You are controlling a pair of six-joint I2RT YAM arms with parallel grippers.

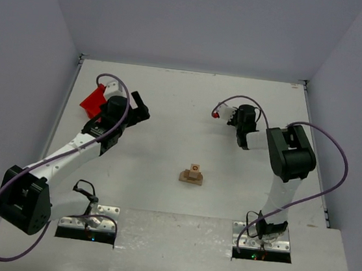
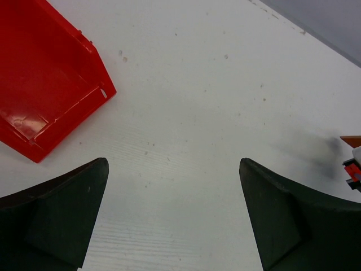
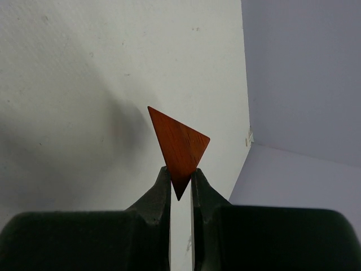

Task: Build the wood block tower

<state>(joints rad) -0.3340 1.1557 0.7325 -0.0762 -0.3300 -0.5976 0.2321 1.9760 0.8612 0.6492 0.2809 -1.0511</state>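
Observation:
The wood block tower [image 1: 191, 175] stands mid-table, between the two arms: a pale plank base [image 1: 189, 179] with a light cube [image 1: 194, 170] on top. My right gripper [image 3: 180, 172] is shut on the lower corner of a dark reddish-brown triangular roof piece [image 3: 180, 141], held above the table at the back right, well behind and to the right of the tower. In the top view this gripper [image 1: 226, 114] points to the back. My left gripper [image 2: 172, 164] is open and holds nothing, over bare table at the back left [image 1: 138, 109].
A bright red plastic bin [image 1: 93, 101] lies at the back left, just left of my left gripper; its corner shows in the left wrist view [image 2: 51, 90]. Grey walls close the table on three sides.

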